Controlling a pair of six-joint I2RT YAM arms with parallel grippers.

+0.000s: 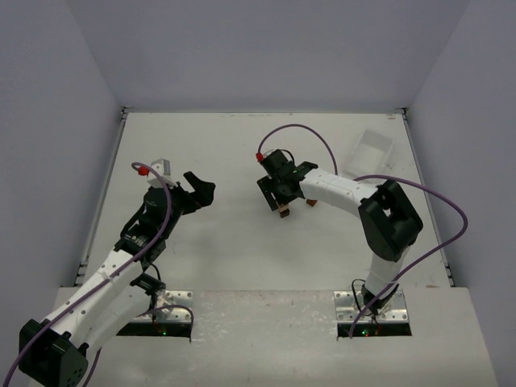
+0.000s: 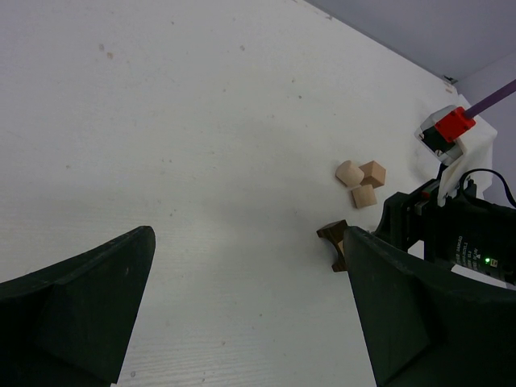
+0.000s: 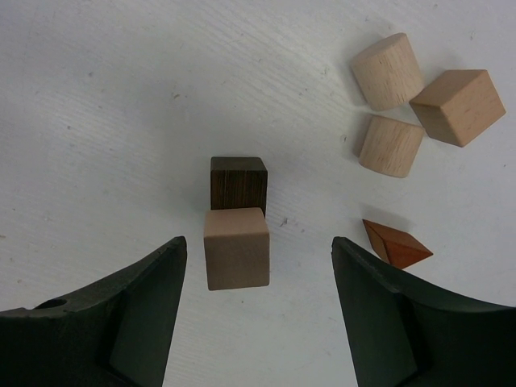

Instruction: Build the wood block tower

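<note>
Blocks at centre: we see a tan cube (image 3: 236,247) and a dark brown arch-shaped block stacked on the white table (image 3: 97,121), under the right wrist. The tan cube is on top.
Right gripper (image 3: 258,246): its fingers are apart, one on each side of the tan cube, with a gap showing on either side.
Loose pieces: two pale cylinders (image 3: 387,71) (image 3: 391,146) and a second tan cube (image 3: 457,106) are bunched together just beyond. A reddish-brown wedge (image 3: 395,244) lies a little apart from them, near the right finger.
Left gripper (image 2: 248,242): its jaws are wide, over bare table, well to the left of the blocks.
Clear tray (image 1: 372,149): it sits toward the far right of the table, well apart from every block.
Writing: we find only small white print (image 2: 472,246) on the black housing of the right arm, in the left wrist view — too small to read. A green light (image 2: 487,260) glows beside it.
</note>
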